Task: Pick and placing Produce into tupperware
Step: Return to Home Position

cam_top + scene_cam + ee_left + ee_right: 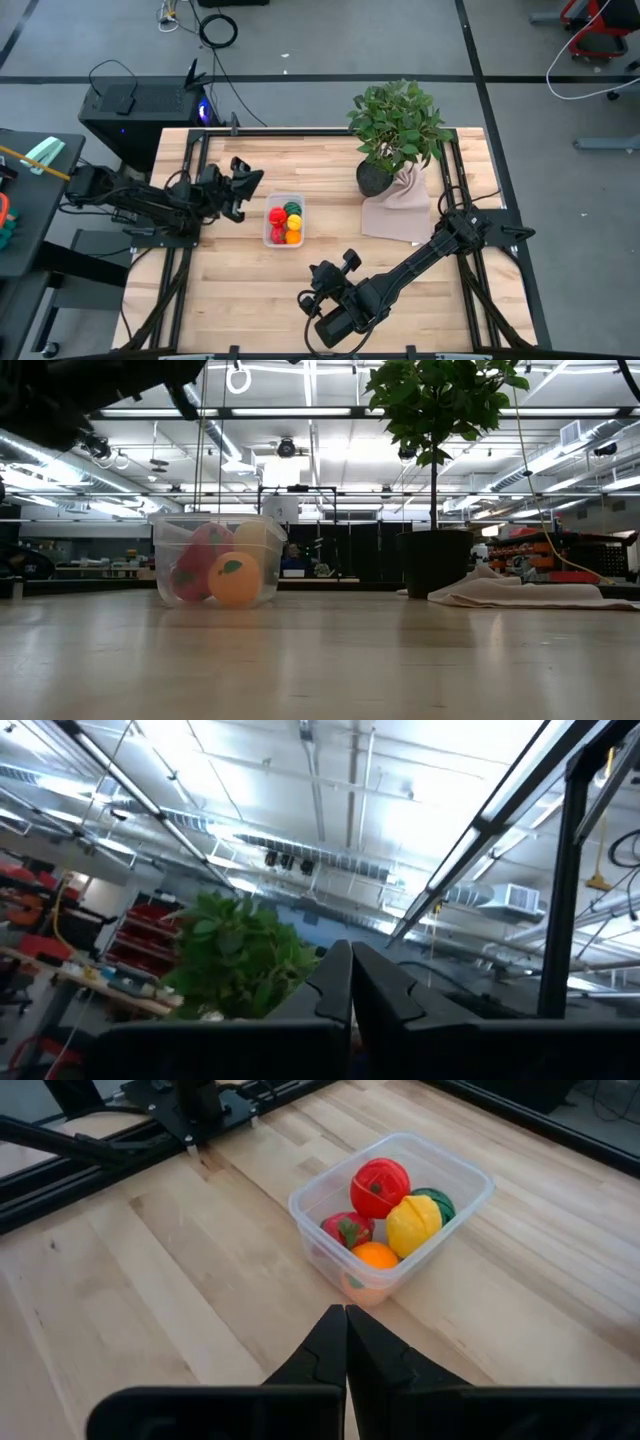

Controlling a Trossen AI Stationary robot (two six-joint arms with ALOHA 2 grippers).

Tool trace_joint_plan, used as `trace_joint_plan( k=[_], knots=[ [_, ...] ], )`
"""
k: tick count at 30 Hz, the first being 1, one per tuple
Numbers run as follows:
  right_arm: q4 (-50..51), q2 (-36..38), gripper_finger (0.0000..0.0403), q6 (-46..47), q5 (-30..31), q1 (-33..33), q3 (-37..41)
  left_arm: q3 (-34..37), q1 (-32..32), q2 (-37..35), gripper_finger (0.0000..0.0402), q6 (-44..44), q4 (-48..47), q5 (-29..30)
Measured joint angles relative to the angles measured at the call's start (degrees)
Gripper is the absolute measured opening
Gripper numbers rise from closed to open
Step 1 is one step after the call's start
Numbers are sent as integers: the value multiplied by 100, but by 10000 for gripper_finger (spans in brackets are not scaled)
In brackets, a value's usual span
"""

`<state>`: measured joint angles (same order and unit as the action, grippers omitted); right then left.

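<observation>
- From above, you saw the tupperware (284, 220) in the middle of the table, just beside the left gripper (243, 186); the right gripper (333, 268) sat about as near.
- Low down, you saw toy fruit (235, 580) through its clear wall.
- Only your left wrist view showed that gripper's fingers (335, 982) pressed together, empty, with the plant (240, 950) beyond.
- Only your right wrist view showed its fingers (325, 1344) together too, empty, facing the tupperware.

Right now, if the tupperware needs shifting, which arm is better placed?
Probably the right. The right gripper, shut, points down at the tupperware with bare table between. The left gripper sits close too but aims up at the ceiling, also shut.
</observation>
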<state>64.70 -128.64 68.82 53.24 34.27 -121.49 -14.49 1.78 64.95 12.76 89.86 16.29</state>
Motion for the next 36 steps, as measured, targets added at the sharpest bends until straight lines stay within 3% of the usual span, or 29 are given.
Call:
trace_joint_plan(
  k=[20,29,36],
  knots=[
    [-25,0,9,64,-76,-14,0,1395,-11,-2441,11,-1202,-299,-493],
    [12,12,4,205,-231,-40,0,1402,-37,-2765,11,-1160,-1212,-651],
    [1165,200,2,1577,-259,306,0,1404,-39,-2763,5,-1048,-1207,-745]
  ],
)
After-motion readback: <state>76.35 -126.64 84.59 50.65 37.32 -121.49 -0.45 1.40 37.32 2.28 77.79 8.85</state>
